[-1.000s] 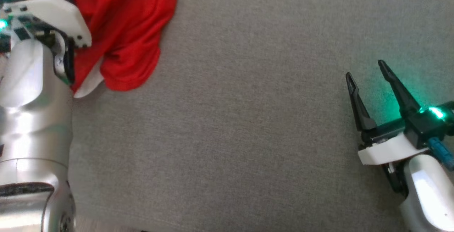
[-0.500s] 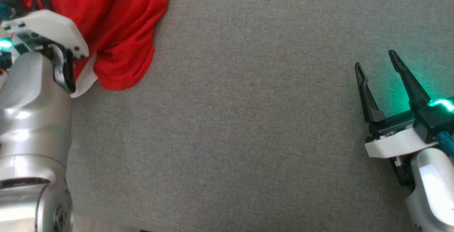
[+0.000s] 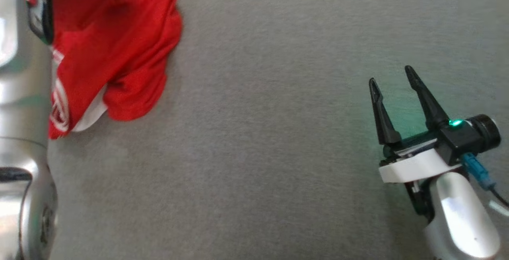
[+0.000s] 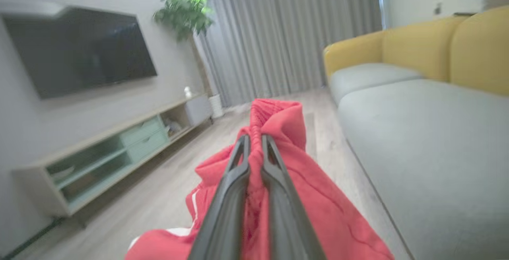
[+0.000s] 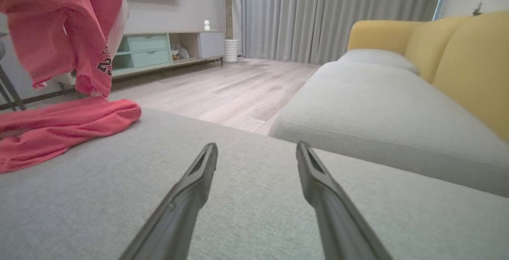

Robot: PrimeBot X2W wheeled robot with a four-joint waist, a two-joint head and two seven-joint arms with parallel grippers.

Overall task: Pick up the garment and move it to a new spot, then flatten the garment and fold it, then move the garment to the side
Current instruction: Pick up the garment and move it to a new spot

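The red garment [image 3: 115, 57] with white trim hangs partly lifted at the upper left of the grey cushion [image 3: 270, 132], its lower part still resting on the fabric. In the left wrist view my left gripper [image 4: 254, 140] is shut on a bunched fold of the garment [image 4: 278, 121], which drapes down around both fingers. The right wrist view shows the garment [image 5: 71, 25] hanging at the far left, with a dark number printed on it and its tail lying on the cushion. My right gripper [image 3: 391, 77] stands open over bare cushion at the right, holding nothing, far from the cloth.
A yellow-backed sofa [image 5: 457, 53] with grey seats lies beyond the cushion. Wooden floor [image 5: 238, 89], a low TV cabinet [image 4: 119, 152], a wall TV [image 4: 79, 49], a plant and grey curtains [image 5: 310, 13] fill the room behind.
The left arm has risen toward the top of the head view, lifting the garment so more of it hangs free and white lettering shows. The head view has shifted; the right gripper stays open.
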